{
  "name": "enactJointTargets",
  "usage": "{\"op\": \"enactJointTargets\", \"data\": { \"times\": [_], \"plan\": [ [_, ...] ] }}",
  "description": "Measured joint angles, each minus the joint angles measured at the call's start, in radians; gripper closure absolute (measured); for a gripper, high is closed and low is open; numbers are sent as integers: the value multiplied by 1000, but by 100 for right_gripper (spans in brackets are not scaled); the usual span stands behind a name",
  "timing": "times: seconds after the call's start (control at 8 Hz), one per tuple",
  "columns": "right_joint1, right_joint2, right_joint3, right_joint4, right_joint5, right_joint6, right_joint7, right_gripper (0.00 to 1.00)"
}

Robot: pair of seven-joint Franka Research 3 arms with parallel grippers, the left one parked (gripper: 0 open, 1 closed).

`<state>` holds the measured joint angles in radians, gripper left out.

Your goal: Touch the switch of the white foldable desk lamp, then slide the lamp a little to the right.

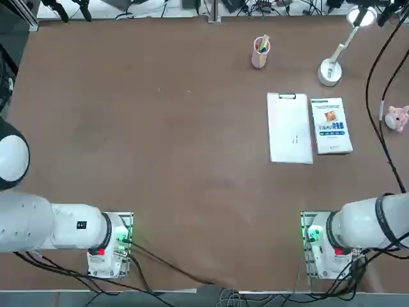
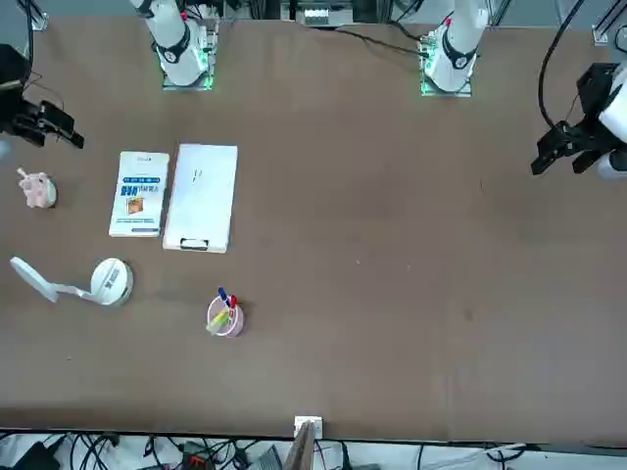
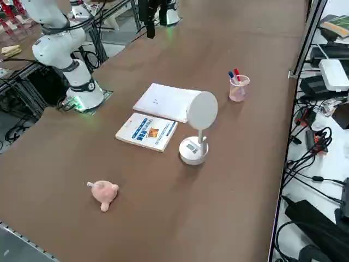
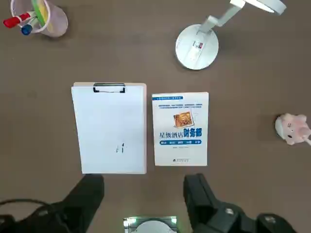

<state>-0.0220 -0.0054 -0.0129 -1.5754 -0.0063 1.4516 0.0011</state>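
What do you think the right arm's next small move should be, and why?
Probably ease the right gripper, fingers open, forward toward the lamp's switch: it hovers on the near side of the clipboard and book, while the lamp stands beyond them, untouched.

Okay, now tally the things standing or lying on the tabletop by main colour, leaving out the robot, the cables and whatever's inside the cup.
White: 3 (desk lamp, clipboard with paper, book)
Pink: 2 (pen cup, pig figure)
Total: 5
Not counted: the right gripper, open above the table.
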Motion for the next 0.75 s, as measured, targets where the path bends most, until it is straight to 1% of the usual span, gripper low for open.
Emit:
{"op": "enactJointTargets", "data": {
  "times": [0.75],
  "plan": [
    [0,2,1,0,-9,0,3,0]
  ]
}}
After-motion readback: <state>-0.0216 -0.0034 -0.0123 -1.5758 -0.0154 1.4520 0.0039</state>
